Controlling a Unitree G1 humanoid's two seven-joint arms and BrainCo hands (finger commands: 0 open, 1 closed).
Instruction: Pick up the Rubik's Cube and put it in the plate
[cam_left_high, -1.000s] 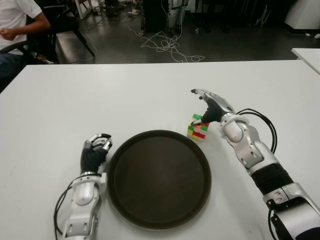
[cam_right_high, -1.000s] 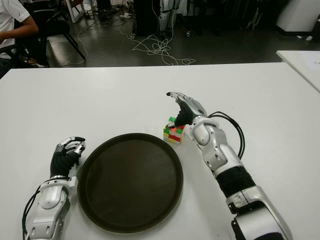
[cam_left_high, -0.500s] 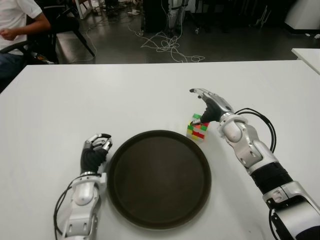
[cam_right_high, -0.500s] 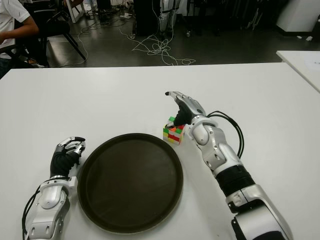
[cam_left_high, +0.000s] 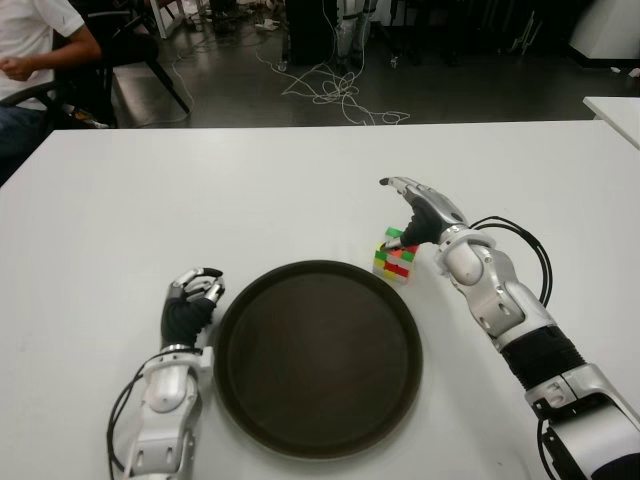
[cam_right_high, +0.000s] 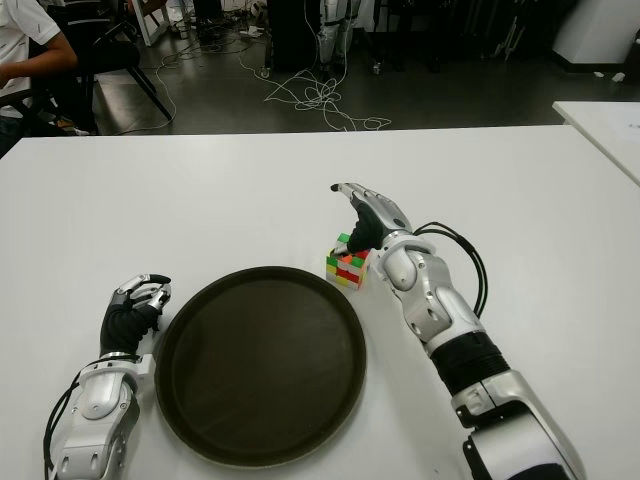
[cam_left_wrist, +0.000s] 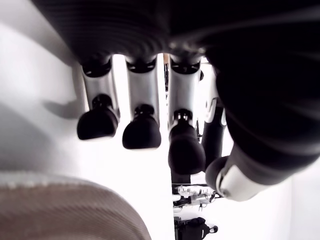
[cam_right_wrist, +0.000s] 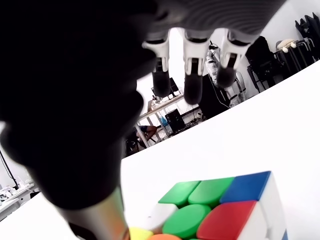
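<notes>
Multicoloured Rubik's Cube on table beside plate, right hand over it, fingers spread, left hand curled empty

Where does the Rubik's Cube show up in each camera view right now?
Left eye view: Rubik's Cube right of centre, at the plate's far right rim.
Right eye view: cube just right of centre, same spot by the rim.
Left wrist view: not in it.
Right wrist view: cube close up at the bottom edge.
Shared landmark: right robot hand, fingers extended over the cube.

The multicoloured Rubik's Cube sits flat on the white table, just beyond the far right rim of the round, dark, empty plate.
</notes>
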